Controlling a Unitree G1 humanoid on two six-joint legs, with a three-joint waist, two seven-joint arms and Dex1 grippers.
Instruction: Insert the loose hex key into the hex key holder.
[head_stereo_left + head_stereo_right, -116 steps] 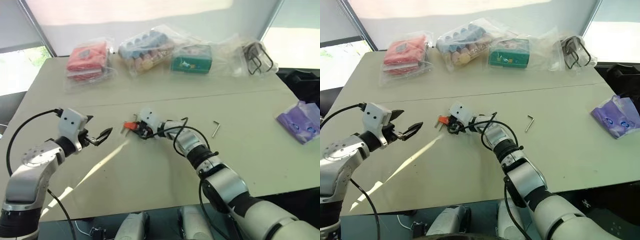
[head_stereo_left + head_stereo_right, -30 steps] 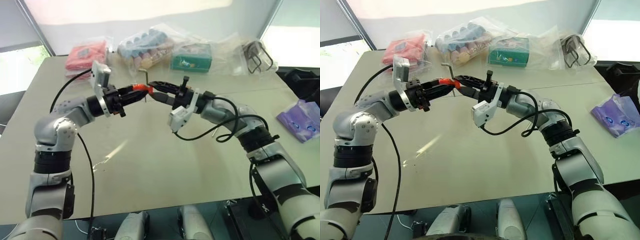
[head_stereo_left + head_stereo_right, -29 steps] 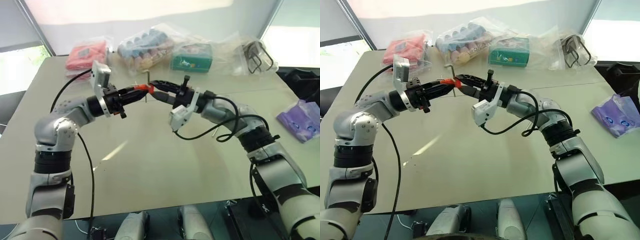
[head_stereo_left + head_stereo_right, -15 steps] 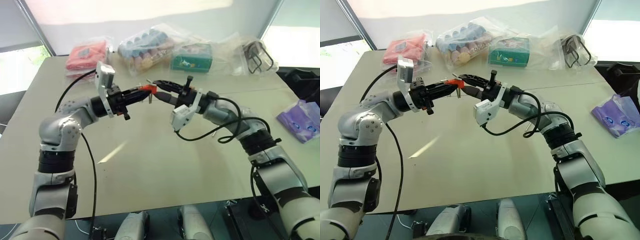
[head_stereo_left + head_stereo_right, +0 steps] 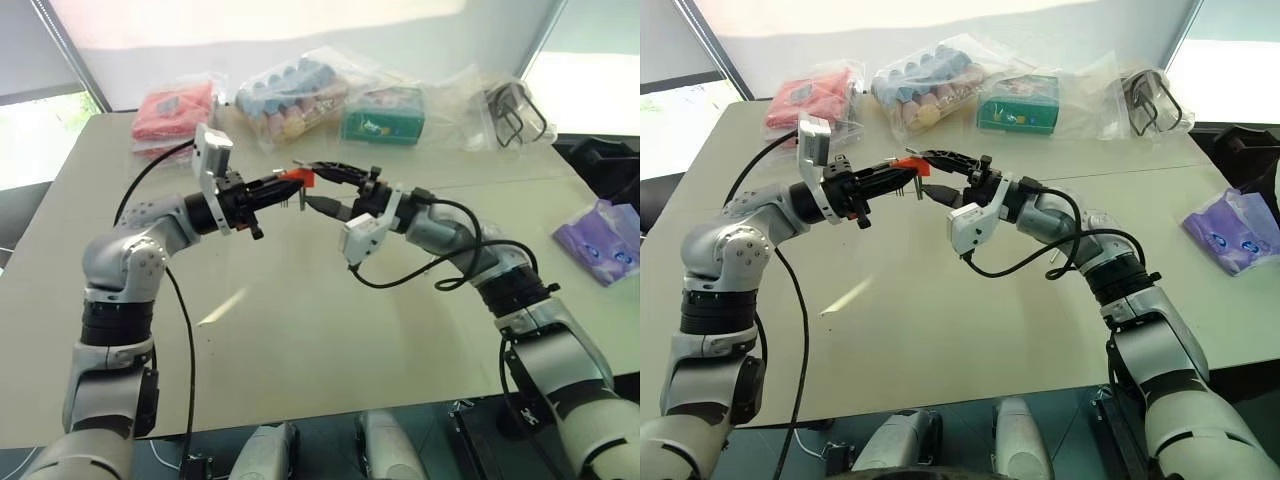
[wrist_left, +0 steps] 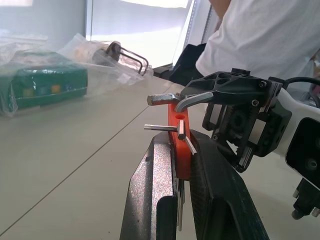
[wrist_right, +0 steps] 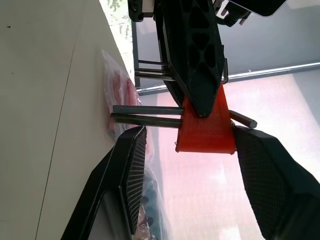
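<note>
A: Over the counter (image 5: 300, 360), who has what?

B: The left pincer (image 5: 275, 186) is clamped on the hex key holder (image 5: 299, 177), lifted. The right pincer (image 5: 308, 186) gapes wide, straddling it, prongs lying across its gap.

A: And the loose hex key?

B: In neither pincer; the right is freer to fetch it.

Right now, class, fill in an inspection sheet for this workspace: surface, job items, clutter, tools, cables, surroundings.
Surface: beige table.
Job's things: hex key holder held above the table; loose hex key lying on the table by the right arm.
Clutter: bagged goods along the far edge, among them a green box; purple packet.
Grippers: left tool shut on the holder; right tool open around it.
Cables: black cable on the left arm.
Surroundings: person in white.
</note>
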